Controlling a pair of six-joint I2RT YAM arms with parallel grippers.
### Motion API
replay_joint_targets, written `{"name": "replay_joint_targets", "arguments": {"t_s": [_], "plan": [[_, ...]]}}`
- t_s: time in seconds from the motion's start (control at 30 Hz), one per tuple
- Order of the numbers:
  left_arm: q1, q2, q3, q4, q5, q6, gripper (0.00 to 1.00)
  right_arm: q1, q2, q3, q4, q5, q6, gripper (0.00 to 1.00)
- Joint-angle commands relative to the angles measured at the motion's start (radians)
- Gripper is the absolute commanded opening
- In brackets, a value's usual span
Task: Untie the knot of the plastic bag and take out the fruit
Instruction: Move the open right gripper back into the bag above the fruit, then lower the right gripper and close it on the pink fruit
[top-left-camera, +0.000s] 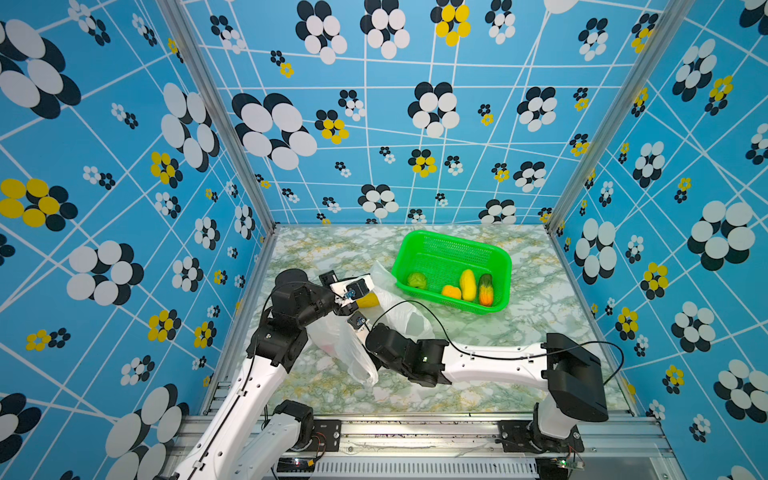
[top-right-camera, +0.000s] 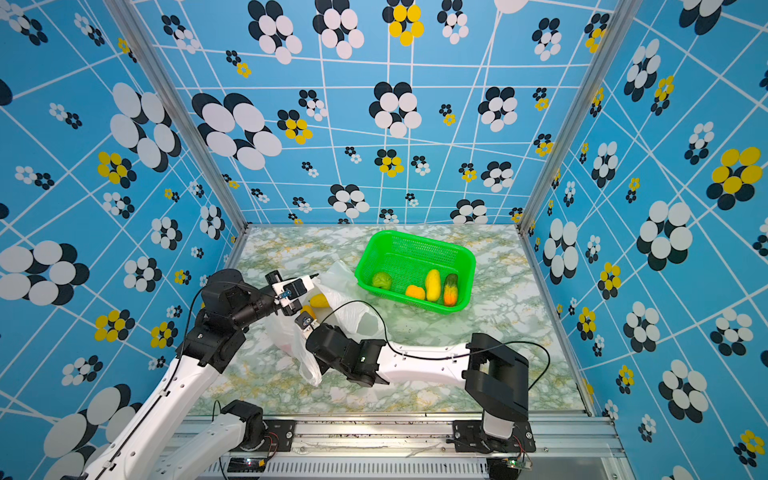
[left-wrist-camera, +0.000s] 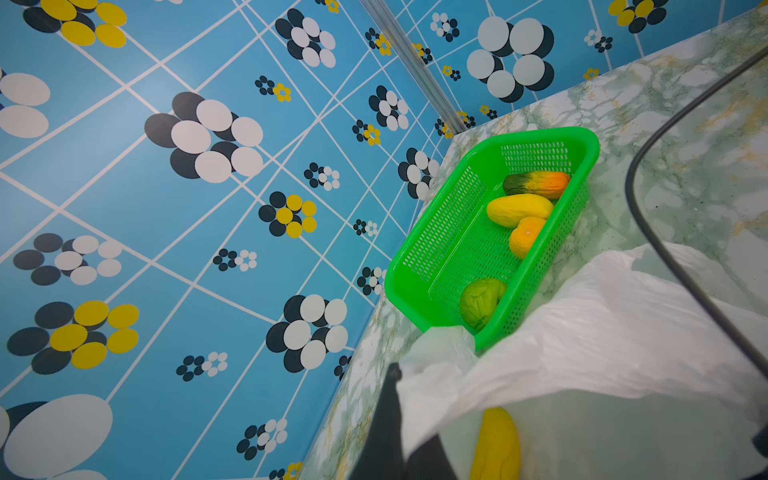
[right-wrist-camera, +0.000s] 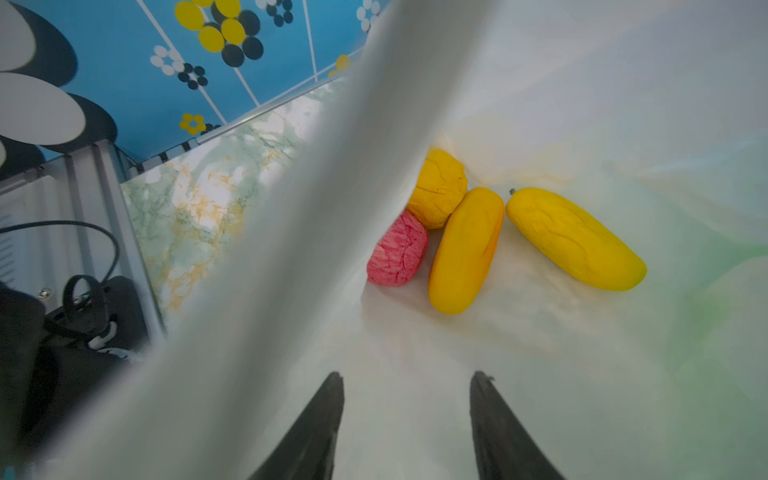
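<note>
The white plastic bag (top-left-camera: 399, 316) (top-right-camera: 353, 320) lies left of centre on the marble table with its mouth held open. No knot shows. My left gripper (left-wrist-camera: 401, 419) is shut on the bag's rim and holds it up. My right gripper (right-wrist-camera: 408, 376) is open, inside the bag's mouth, with nothing between its fingers. Ahead of it in the bag lie fruit: a round yellow one (right-wrist-camera: 438, 187), a pink-red bumpy one (right-wrist-camera: 397, 249) and two long yellow-orange ones (right-wrist-camera: 465, 249) (right-wrist-camera: 575, 239). In both top views the right fingertips are hidden in the plastic.
A green mesh basket (top-left-camera: 453, 239) (top-right-camera: 419, 237) (left-wrist-camera: 540, 135) stands right of the bag, touching it, with several fruit inside, among them a green one (top-left-camera: 417, 280) and a green-orange one (top-left-camera: 486, 289). The right arm's black cable (top-left-camera: 415, 307) arcs over the bag. Patterned walls enclose three sides.
</note>
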Motion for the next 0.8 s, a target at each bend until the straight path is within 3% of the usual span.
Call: {"name": "replay_joint_targets", "arguments": {"t_s": [0.0,0.13,0.3,0.53,0.77], "plan": [[-0.007,-0.013,-0.013,-0.005,-0.007,0.01,0.0,-0.001,0.03,0.035,-0.048,0.077,0.079,0.52],[-0.007,-0.013,-0.012,-0.007,-0.005,0.01,0.0,-0.026,0.059,0.036,-0.05,0.043,0.139,0.54],[-0.008,-0.015,-0.011,-0.007,-0.005,0.008,0.0,-0.091,0.096,0.043,-0.045,-0.1,0.234,0.51],[-0.004,-0.009,-0.009,-0.001,-0.002,0.005,0.0,-0.137,0.053,-0.085,0.17,-0.277,0.256,0.61],[-0.004,-0.013,-0.008,-0.002,0.004,0.004,0.0,-0.149,0.179,0.06,0.056,-0.347,0.268,0.63]]}}
